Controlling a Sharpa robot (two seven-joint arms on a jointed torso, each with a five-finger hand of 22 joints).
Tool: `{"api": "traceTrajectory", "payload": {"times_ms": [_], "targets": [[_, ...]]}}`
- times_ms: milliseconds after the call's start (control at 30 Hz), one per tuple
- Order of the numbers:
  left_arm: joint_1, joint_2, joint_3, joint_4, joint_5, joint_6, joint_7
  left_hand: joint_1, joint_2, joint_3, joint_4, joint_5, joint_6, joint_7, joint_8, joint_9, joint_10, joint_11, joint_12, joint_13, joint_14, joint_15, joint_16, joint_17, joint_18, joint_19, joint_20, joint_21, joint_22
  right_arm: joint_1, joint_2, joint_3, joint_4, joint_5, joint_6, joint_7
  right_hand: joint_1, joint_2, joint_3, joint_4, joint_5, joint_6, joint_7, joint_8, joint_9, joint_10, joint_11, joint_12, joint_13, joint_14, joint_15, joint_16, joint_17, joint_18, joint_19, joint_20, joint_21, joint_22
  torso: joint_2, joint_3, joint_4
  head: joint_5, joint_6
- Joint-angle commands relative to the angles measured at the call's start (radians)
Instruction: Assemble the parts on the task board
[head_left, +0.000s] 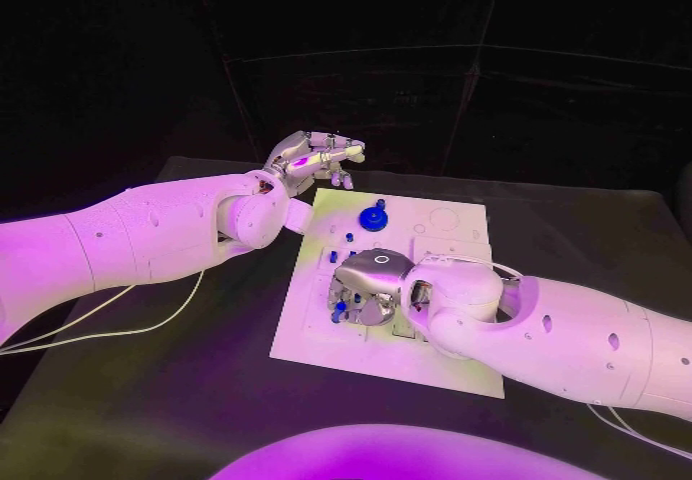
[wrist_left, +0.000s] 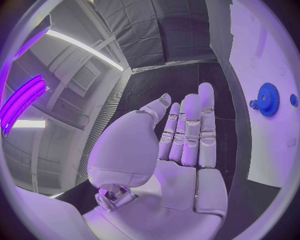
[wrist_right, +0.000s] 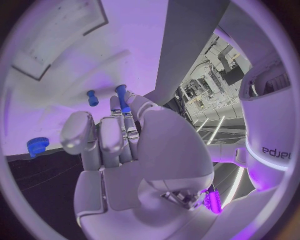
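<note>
In the head view we see the white task board (head_left: 433, 350) lying in the middle of the black counter (head_left: 173, 400). The left robot hand (head_left: 310, 160) hovers just past the board's far left corner, fingers part bent and close together, holding nothing. A blue gear (head_left: 374, 217) sits on the board near that corner, with small blue pegs (head_left: 348, 238) just beside it. The right robot hand (head_left: 368, 288) is over the middle of the board, fingers curled.

In the left wrist view we find the left robot hand (wrist_left: 181, 150) loosely curled and empty, with the blue gear (wrist_left: 269, 99) on the board well apart from it.

In the right wrist view the right robot hand (wrist_right: 125, 150) pinches a blue peg (wrist_right: 122, 98) at its fingertips, well above the board; another blue peg (wrist_right: 92, 97) stands on the board.
</note>
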Motion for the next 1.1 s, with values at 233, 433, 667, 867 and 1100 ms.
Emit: {"api": "traceTrajectory", "payload": {"times_ms": [233,433,667,867,1100], "targets": [[0.001,0.001,0.001,-0.001,0.003,0.013,0.003,0.008,0.004,-0.005,-0.003,0.001,-0.007,0.0,0.007,-0.001,-0.006,-0.002,0.005,-0.001,-0.009,0.0,-0.005,-0.001,0.006,-0.002,0.002,-0.006,-0.001,-0.002,-0.01,0.001,0.021,-0.027,-0.012,-0.008,-0.011,0.001,0.006,0.0,0.004,0.006,0.004,0.002,0.002,0.01,0.0,-0.005,0.0,0.018,-0.002,0.008,0.003,0.001,0.002,-0.001,0.006,0.002,0.0,0.0002,-0.0012,0.001,0.001],[0.001,0.002,0.001,-0.002,0.003,0.014,0.002,0.008,0.004,-0.005,-0.003,0.001,-0.007,0.0,0.007,-0.001,-0.006,-0.002,0.005,-0.001,-0.009,0.0,-0.005,-0.001,0.006,-0.002,0.002,-0.006,-0.001,-0.003,-0.014,0.001,0.027,-0.045,-0.016,-0.02,-0.012,0.0,0.006,0.0,0.004,0.008,0.004,0.003,0.002,0.011,-0.001,-0.005,0.0,0.018,-0.003,0.008,0.002,0.001,0.001,-0.001,0.006,0.001,0.0,0.0,-0.0006,0.001,0.002],[0.001,0.002,0.001,-0.001,0.003,0.015,0.001,0.008,0.004,-0.005,-0.003,0.001,-0.007,0.0,0.007,-0.001,-0.006,-0.002,0.005,-0.001,-0.009,0.0,-0.005,-0.001,0.006,-0.002,0.002,-0.006,-0.001,-0.003,-0.004,0.001,0.023,-0.067,0.017,-0.04,-0.022,-0.008,0.005,0.001,0.002,0.006,0.004,0.0,0.002,0.011,0.0,-0.008,0.0,0.017,-0.003,0.006,-0.003,0.002,0.0,-0.001,0.004,-0.002,-0.001,-0.0012,-0.0004,0.0,0.003],[0.001,0.001,0.001,0.0,0.003,0.015,0.001,0.008,0.004,-0.005,-0.003,0.001,-0.007,0.0,0.007,-0.001,-0.006,-0.002,0.005,-0.001,-0.009,0.0,-0.005,-0.001,0.006,-0.002,0.002,-0.006,-0.001,-0.003,0.005,0.001,0.02,-0.085,0.031,-0.048,-0.026,-0.01,0.005,0.002,0.002,0.005,0.005,-0.001,0.001,0.011,0.001,-0.01,0.0,0.016,-0.002,0.004,-0.005,0.002,-0.001,-0.001,0.004,-0.003,-0.001,-0.0013,-0.0004,0.0,0.002],[0.001,0.0,0.001,0.0,0.003,0.015,-0.001,0.008,0.004,-0.005,-0.003,0.001,-0.007,0.0,0.007,-0.001,-0.006,-0.002,0.005,-0.001,-0.009,0.0,-0.005,-0.001,0.006,-0.002,0.002,-0.006,-0.001,-0.003,0.014,0.001,0.019,-0.095,0.034,-0.049,-0.035,-0.017,0.004,0.004,0.003,0.001,0.005,-0.005,0.001,0.009,0.002,-0.015,-0.001,0.015,-0.001,0.003,-0.007,0.002,-0.003,0.0,0.002,-0.005,-0.001,-0.0012,-0.0001,-0.001,0.001]]}}
